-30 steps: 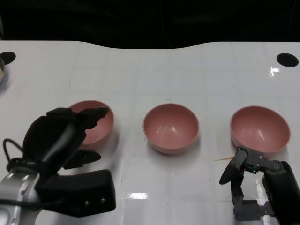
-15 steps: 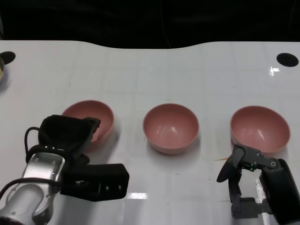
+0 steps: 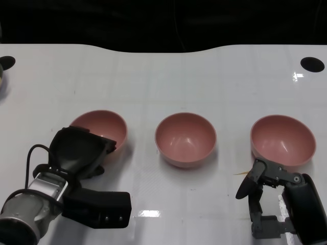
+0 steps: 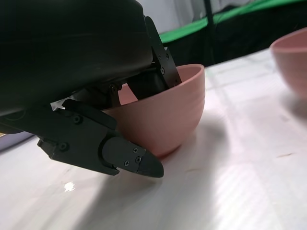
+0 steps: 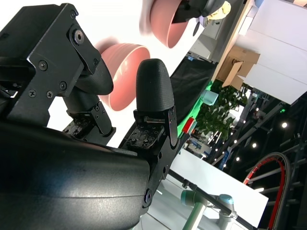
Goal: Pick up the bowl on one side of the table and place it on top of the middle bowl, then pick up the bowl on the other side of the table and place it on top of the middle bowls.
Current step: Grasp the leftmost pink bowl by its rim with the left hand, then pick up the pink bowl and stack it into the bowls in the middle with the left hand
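Observation:
Three pink bowls stand in a row on the white table: the left bowl (image 3: 102,127), the middle bowl (image 3: 186,139) and the right bowl (image 3: 282,139). My left hand (image 3: 79,150) sits on the near rim of the left bowl (image 4: 168,115). Its fingers (image 4: 156,57) reach inside over the rim, and the thumb (image 4: 129,160) lies against the outer wall low down. The bowl still sits on the table. My right hand (image 3: 268,196) hovers just in front of the right bowl, fingers (image 5: 154,88) apart and empty. The right wrist view shows the middle bowl (image 5: 125,72) and, farther off, the left bowl (image 5: 165,19).
The table (image 3: 163,76) has a dark round hole at its far right (image 3: 312,65) and another at its far left (image 3: 7,62). Its far edge curves against a black backdrop. About half a bowl's width of table separates each bowl from its neighbour.
My left hand has come down from above the left bowl onto its near rim and is closing on it. The bowl has shifted slightly. My right hand has barely moved.

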Tool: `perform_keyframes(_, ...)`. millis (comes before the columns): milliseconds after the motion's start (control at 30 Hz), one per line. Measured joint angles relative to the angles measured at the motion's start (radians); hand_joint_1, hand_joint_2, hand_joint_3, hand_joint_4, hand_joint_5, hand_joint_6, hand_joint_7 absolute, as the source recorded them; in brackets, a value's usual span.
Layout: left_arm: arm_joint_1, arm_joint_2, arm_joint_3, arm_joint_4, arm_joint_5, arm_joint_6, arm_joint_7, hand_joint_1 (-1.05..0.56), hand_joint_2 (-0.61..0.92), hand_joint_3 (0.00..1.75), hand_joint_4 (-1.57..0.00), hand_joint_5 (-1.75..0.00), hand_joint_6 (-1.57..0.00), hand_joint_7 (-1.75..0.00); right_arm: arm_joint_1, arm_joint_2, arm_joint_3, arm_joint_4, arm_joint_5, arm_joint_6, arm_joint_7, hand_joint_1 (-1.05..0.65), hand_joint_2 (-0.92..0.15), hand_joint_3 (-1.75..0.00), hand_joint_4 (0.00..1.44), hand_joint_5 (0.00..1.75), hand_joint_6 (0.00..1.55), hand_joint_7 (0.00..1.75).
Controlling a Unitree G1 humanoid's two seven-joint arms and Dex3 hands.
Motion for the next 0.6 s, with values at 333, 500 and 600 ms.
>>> perform_keyframes(333, -0.054, 0.016, 0.014, -0.037, -0.055, -0.045, 0.085, -0.13, 0.64, 0.58, -0.87, -1.75, -0.72, -1.64, -0.001, 0.005, 0.0, 0.0, -0.001, 0.0, -0.001, 0.14, -0.18, -1.69, 0.92, 1.75, 0.83, 1.41)
perform_keyframes(500, -0.063, 0.022, 0.025, -0.091, -0.069, -0.098, 0.12, -0.19, 0.53, 0.93, -0.9, -1.75, -0.71, -1.74, -0.005, 0.006, 0.0, 0.001, -0.007, 0.0, -0.005, 0.15, -0.19, -1.68, 0.92, 1.75, 0.83, 1.41)
perform_keyframes(600, -0.072, 0.022, 0.026, -0.123, -0.076, -0.111, 0.113, -0.18, 0.48, 1.01, -0.9, -1.75, -0.78, -1.61, -0.007, 0.007, 0.0, 0.001, -0.01, 0.002, -0.006, 0.15, -0.2, -1.67, 0.92, 1.75, 0.82, 1.4)
